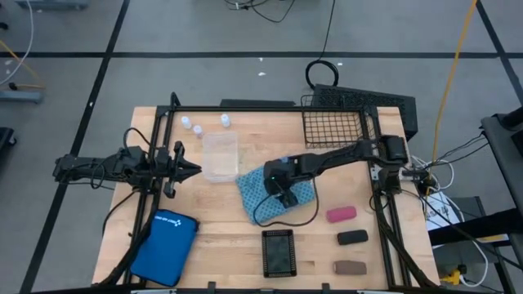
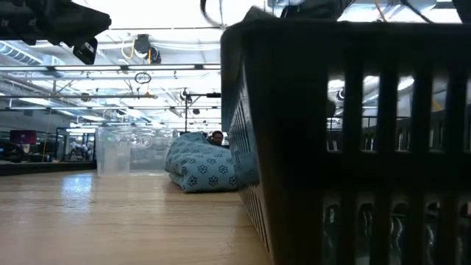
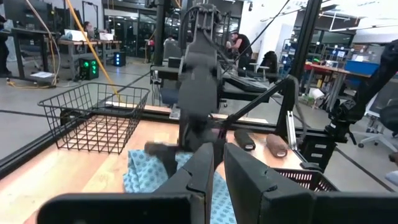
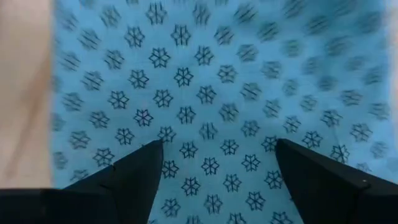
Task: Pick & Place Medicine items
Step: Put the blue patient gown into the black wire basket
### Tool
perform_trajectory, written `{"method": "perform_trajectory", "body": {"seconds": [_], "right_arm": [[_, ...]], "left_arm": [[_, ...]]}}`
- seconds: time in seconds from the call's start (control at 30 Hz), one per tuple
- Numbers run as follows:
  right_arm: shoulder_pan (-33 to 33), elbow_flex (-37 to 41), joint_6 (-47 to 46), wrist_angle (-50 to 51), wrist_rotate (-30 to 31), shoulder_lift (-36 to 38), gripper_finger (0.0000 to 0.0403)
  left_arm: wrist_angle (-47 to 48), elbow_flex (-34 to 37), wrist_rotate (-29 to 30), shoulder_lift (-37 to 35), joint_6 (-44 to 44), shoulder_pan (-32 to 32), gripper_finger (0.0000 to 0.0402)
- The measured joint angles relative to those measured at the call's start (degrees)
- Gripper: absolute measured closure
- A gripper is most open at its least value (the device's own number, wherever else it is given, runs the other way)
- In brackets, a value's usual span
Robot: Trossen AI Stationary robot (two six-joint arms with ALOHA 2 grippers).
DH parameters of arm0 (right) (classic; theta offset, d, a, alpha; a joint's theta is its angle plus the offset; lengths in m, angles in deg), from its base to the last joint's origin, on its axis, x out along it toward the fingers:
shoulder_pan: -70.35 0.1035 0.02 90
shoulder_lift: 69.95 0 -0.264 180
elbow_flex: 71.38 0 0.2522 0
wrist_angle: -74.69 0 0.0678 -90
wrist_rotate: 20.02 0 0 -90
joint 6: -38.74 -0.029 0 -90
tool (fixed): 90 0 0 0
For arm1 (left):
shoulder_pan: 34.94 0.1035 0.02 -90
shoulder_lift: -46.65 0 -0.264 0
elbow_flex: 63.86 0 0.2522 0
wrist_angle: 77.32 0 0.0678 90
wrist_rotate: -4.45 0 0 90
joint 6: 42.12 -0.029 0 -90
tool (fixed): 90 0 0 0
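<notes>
The teal patterned pouch [image 1: 260, 196] [image 4: 205, 74] lies flat on the wooden table near its middle. My right gripper [image 1: 282, 193] [image 4: 219, 149] is open and points steeply down over it, one finger on each side of the pouch's middle. Three white vials [image 1: 198, 128] stand at the far left of the table. The pink block [image 1: 341, 214], the black block [image 1: 352, 237] and the brown block [image 1: 350, 267] lie in a row at the near right. My left gripper [image 1: 193, 170] [image 3: 216, 165] is slightly open and waits level at the table's left side.
A clear plastic container [image 1: 221, 155] stands just left of and behind the pouch. A small black crate [image 1: 278, 251] sits at the near edge, a wire basket [image 1: 333, 124] at the far right, and a bright blue zip case [image 1: 166, 245] at the near left.
</notes>
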Motion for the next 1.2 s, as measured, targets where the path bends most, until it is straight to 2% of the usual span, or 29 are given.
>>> {"method": "perform_trajectory", "body": {"seconds": [0.2, 0.33, 0.47, 0.73, 0.77, 1.0, 1.2], "right_arm": [[-0.2, -0.3, 1.2, 3.1, 2.0, -4.7, 0.0091], [-0.2, -0.2, 0.9, 4.2, 1.8, -7.3, 0.0119], [-0.1, -0.2, 1.0, 4.6, 2.2, -8.3, 0.0184], [-0.1, 0.0, 1.6, 4.6, 2.3, -8.4, 0.0376], [-0.1, 0.0, 1.6, 4.6, 2.3, -8.4, 0.0388], [-0.1, 0.0, 0.5, 3.9, 1.7, -5.4, 0.0399], [-0.1, 0.7, 0.0, 6.3, 1.7, 3.1, 0.0401]], "left_arm": [[0.0, 0.0, 0.0, 0.0, -0.2, 0.0, 0.0355], [0.0, 0.0, 0.1, 0.0, -0.2, 0.0, 0.0355], [0.0, 0.0, 0.0, 0.0, -0.2, 0.0, 0.0355], [0.0, 0.0, 0.1, 0.0, -0.1, 0.0, 0.0355], [0.0, 0.0, 0.0, 0.0, -0.1, 0.0, 0.0355], [0.0, 0.0, 0.1, 0.0, -0.4, 0.0, 0.0355], [0.0, 0.0, 0.0, 0.0, -0.4, 0.0, 0.0355]]}}
